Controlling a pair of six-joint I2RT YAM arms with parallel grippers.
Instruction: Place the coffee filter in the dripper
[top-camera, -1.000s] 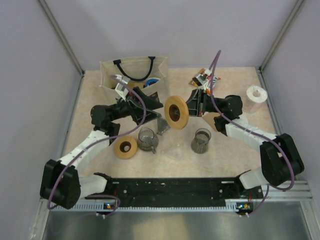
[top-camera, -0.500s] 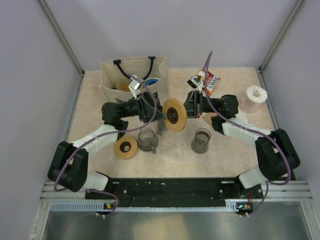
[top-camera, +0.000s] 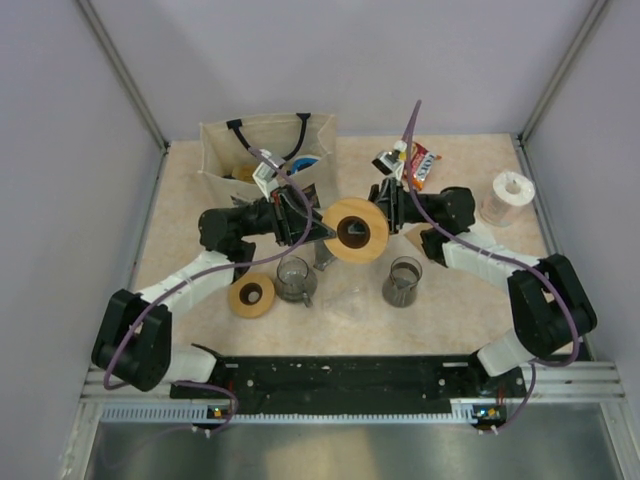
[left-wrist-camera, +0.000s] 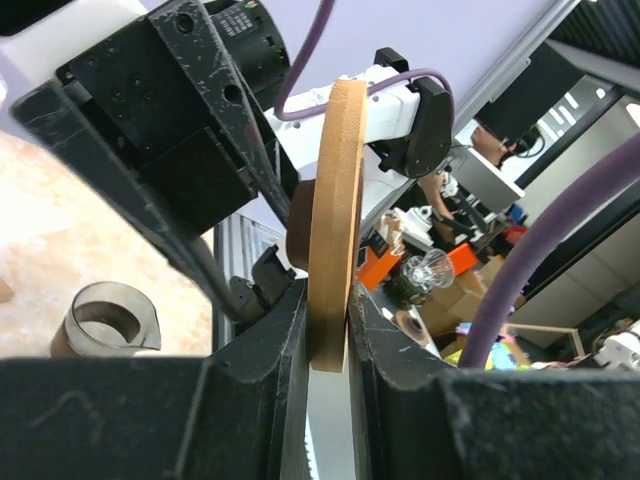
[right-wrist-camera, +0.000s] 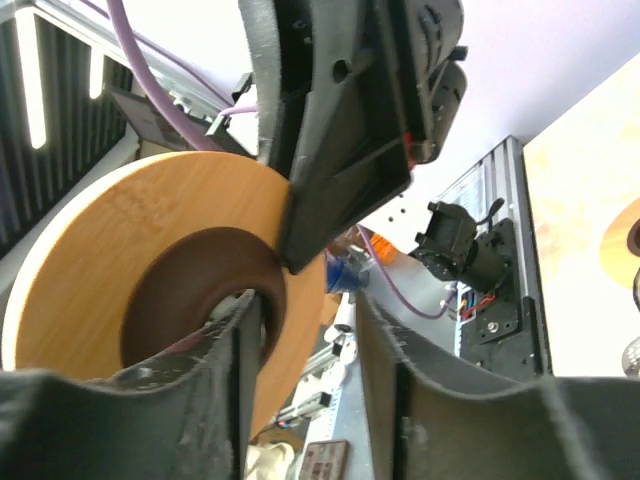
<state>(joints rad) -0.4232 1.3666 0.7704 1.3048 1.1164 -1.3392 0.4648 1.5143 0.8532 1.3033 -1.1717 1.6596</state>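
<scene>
Handover in progress. Half a second back the right gripper (right-wrist-camera: 312, 320) was clamping the dripper (top-camera: 357, 231) while the left gripper (left-wrist-camera: 328, 320) was coming in with wide jaws. Now the left jaws are pinching the dripper's tan rim from 9 o'clock, with both pads touching the wood. The right jaws are parting. They are standing narrowly apart around the rim at 3 o'clock, with a gap showing beside the wood. The dripper's face is also turning up toward the top camera more than before.

Dripper position: hanging in mid-air between the two grippers, at 12 o'clock from the centre of the table (top-camera: 460, 300) and touching nothing else.

Judgement: the dripper is passing to the left arm, probably freeing the right arm to fetch the filter. Nothing is sitting in the dripper yet, so the task is looking early. I cannot tell which item is the filter; the tan paper lying right of the dripper is a candidate.

Around:
- The bag (top-camera: 265, 150) is standing at 11 o'clock, behind the left gripper, and a packet (top-camera: 420, 160) is lying at 1 o'clock.
- From the dripper, a spare ring (top-camera: 251, 295) is lying at 8 o'clock, the left cup (top-camera: 293, 278) at 7 and the right cup (top-camera: 403, 281) at 5.

In the way:
- The right fingers are bracketing the rim, so a careless pull-out may be dragging the dripper along.
- Both cups are crowding the set-down space below.
</scene>
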